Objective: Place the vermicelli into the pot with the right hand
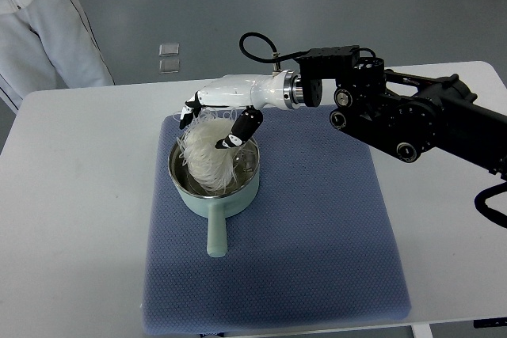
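The right hand [215, 112] reaches in from the right on a black jointed arm [412, 120] with a white forearm section, and it hangs over the far rim of the pot [207, 195]. Its fingers [244, 126] are curled down around the top of a pale tangle of vermicelli [207, 152], gripping it. The bundle droops from the hand into the pot: its lower part lies inside the steel bowl, while a few loose strands stick out over the left rim.

The pot is pale green outside, with a stubby handle [215, 237] pointing toward the near edge. It stands on the far left part of a blue textured mat [317, 235], and the mat lies on a white counter [71, 219].

At the far left corner, beyond the counter, a person in white clothing [43, 21] stands on the grey floor; only the trousers and the hem of a jacket show. Two small square plates [169, 57] are set in the floor behind the counter. The left arm does not show anywhere.
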You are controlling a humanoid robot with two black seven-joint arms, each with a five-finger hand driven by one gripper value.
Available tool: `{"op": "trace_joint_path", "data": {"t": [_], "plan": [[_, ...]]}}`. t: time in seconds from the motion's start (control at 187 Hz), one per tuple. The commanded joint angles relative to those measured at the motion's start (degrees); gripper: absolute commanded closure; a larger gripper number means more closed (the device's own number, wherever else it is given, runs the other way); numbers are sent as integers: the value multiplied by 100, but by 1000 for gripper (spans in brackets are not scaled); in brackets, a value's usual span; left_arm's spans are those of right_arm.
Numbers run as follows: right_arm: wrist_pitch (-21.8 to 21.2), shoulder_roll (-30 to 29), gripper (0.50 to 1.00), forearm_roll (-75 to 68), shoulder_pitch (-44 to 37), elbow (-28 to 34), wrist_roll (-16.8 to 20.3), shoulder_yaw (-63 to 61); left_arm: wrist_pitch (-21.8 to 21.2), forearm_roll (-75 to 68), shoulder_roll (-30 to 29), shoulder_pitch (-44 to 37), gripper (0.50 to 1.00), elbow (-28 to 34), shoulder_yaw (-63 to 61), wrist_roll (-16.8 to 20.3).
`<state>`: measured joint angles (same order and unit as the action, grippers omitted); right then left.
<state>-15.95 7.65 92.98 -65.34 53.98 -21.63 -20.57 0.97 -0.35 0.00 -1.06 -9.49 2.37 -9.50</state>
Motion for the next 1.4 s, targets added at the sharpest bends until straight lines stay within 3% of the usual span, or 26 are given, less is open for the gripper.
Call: {"op": "trace_joint_path", "data": {"t": [0.0, 0.15, 0.53, 0.873, 1.226, 1.392], "plan": [[118, -9, 630, -26, 30, -19, 1, 1, 0, 0, 0, 1, 500, 0, 0, 1], [162, 8, 587, -52, 56, -19, -8, -17, 0, 0, 0, 1, 500, 0, 0, 1], [57, 123, 576, -940, 83, -81, -8, -984, 0, 0, 0, 1, 500, 0, 0, 1], [198, 8, 574, -3304, 821, -1065, -8, -1994, 0, 0, 0, 1, 500, 0, 0, 1], [1340, -18, 574, -7504, 1454, -2014, -69, -2574, 0, 0, 0, 1, 500, 0, 9, 1], [1569, -290, 572, -8288, 1876, -2216, -87, -2592, 0, 0, 0, 1, 500, 0, 9, 1]]}}
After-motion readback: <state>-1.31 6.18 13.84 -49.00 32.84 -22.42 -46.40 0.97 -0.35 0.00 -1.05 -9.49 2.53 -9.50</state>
